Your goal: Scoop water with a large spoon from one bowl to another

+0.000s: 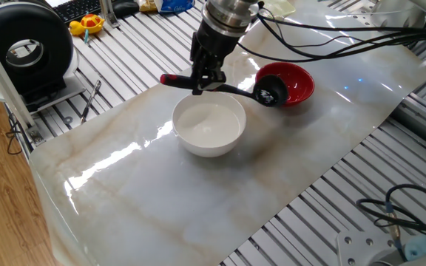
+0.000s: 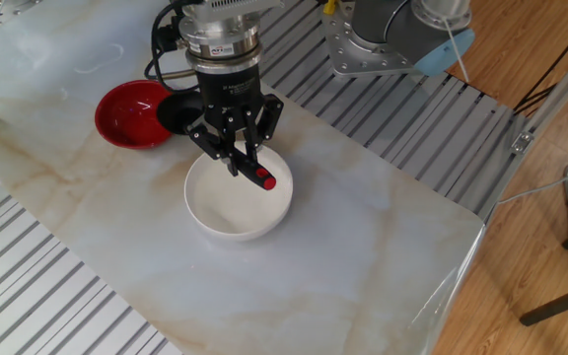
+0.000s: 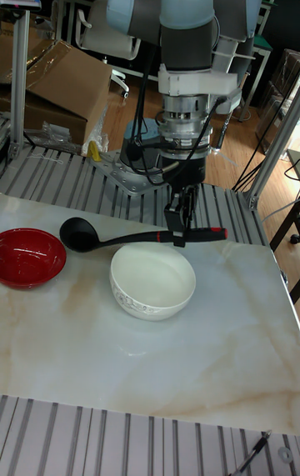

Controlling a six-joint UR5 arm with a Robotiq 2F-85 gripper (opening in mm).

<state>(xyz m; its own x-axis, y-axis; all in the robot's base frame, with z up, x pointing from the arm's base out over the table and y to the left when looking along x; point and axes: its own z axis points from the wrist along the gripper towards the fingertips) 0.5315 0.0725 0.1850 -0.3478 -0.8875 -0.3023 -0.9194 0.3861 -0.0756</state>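
My gripper [image 1: 203, 81] is shut on the large spoon's black handle [image 3: 133, 238], which it holds level above the table. The red tip [image 2: 265, 180] juts out over the white bowl [image 1: 209, 127]. Its black scoop [image 1: 267, 94] hangs at the near rim of the red bowl [image 1: 293, 83]; in the tall fixed view the scoop [image 3: 74, 233] sits between the two bowls. The white bowl [image 3: 152, 281] stands just below and in front of the gripper [image 3: 177, 236]. I cannot make out the water in either bowl or in the scoop.
Both bowls rest on a marble-patterned sheet [image 1: 161, 192] over a slatted aluminium table. A black round device [image 1: 24, 46], a yellow toy [image 1: 87, 26] and a keyboard lie at the far left. Cables [image 1: 398, 214] trail at the right. The arm's base [image 2: 392, 35] stands behind the bowls.
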